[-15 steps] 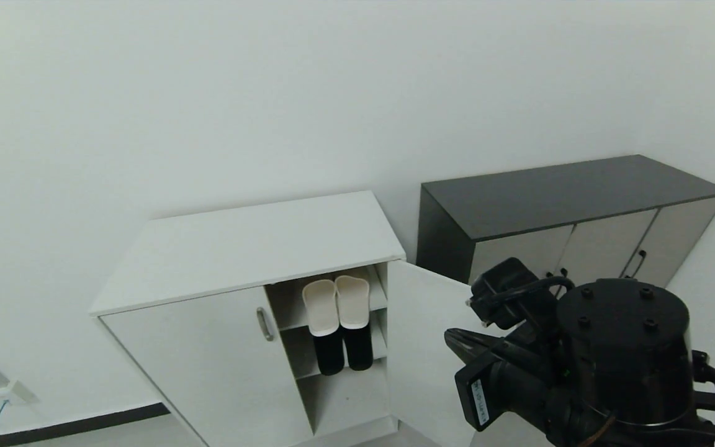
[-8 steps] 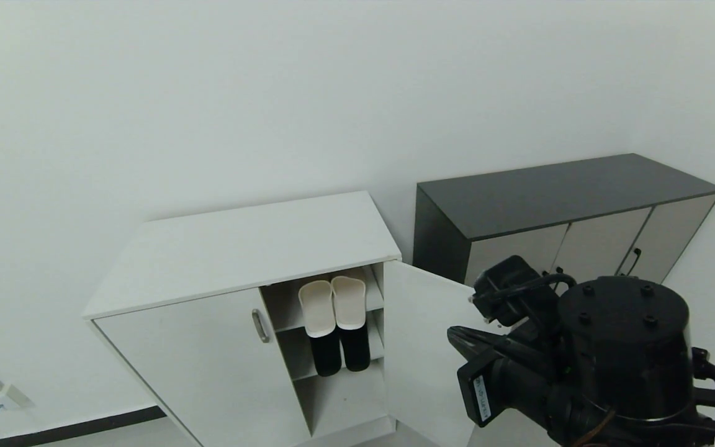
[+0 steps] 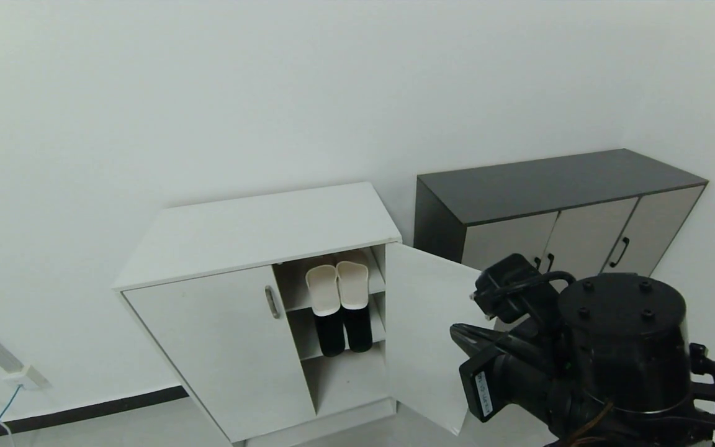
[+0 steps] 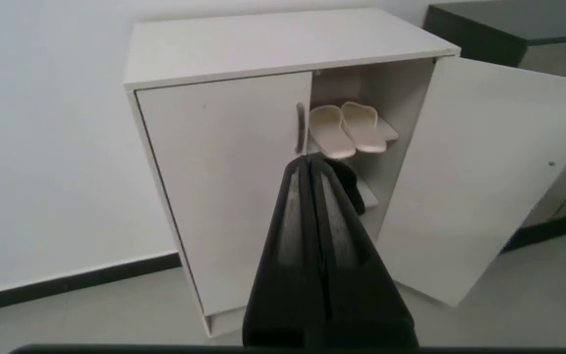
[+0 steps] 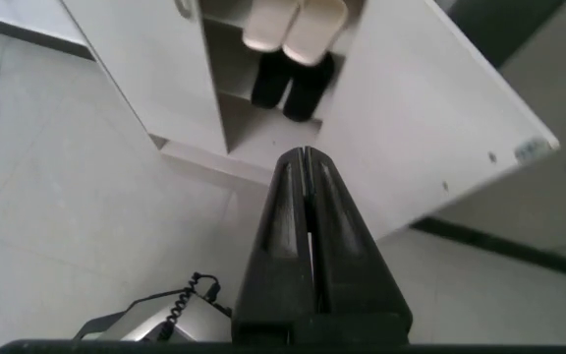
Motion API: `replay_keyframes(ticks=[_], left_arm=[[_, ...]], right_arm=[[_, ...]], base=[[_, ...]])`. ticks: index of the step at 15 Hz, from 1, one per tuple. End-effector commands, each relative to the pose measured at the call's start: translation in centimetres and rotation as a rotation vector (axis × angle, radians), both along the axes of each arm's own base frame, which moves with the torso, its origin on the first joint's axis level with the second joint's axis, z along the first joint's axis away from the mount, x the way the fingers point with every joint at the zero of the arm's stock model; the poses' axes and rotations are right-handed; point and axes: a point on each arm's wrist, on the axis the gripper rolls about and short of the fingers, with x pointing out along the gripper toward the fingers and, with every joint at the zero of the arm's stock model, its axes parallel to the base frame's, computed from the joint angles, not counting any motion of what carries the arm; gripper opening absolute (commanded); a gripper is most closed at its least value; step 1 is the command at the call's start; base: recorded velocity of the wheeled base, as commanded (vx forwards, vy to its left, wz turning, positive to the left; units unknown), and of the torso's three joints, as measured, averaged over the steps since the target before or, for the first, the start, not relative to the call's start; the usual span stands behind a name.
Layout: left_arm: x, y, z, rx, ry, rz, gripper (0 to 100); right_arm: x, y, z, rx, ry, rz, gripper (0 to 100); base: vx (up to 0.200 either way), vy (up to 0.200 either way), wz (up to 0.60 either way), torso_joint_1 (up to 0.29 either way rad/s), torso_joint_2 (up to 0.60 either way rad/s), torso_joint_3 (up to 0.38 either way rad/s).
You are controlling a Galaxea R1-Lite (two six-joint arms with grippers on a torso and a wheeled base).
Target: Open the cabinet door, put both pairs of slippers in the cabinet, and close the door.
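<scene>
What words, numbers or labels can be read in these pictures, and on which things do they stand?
On the right arm, a white sticker: print too small to read.
On the inner face of the open cabinet door, a small pale label: too blurred to read.
On the white cabinet, the white slippers and the black slippers: no text.

The left gripper (image 4: 310, 162) has its two black fingers pressed flat together with nothing between them. The right gripper (image 5: 306, 152) looks the same, fingers closed along their length and empty. The right arm (image 3: 618, 347) sits low and bent, its wrist angled downward.
</scene>
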Motion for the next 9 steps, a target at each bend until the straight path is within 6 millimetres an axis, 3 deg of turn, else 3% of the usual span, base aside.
replay_keyframes(ticks=[1, 4, 9], left_arm=[[0.0, 0.0, 0.0, 0.0, 0.0, 0.002, 0], [0.0, 0.0, 0.0, -0.002, -0.001, 0.003, 0], [0.0, 0.0, 0.0, -0.002, -0.001, 0.003, 0]], right_arm=[[0.1, -0.1, 0.0, -0.001, -0.001, -0.005, 0], [2.1, -0.5, -0.7, -0.013, 0.007, -0.069, 0], [7.5, -2.3, -1.0, 0.016, 0.02, -0.19, 0]], base=[[0.0, 0.0, 0.0, 0.0, 0.0, 0.0], [0.0, 0.0, 0.0, 0.0, 0.0, 0.0], [0.0, 0.0, 0.0, 0.0, 0.0, 0.0]])
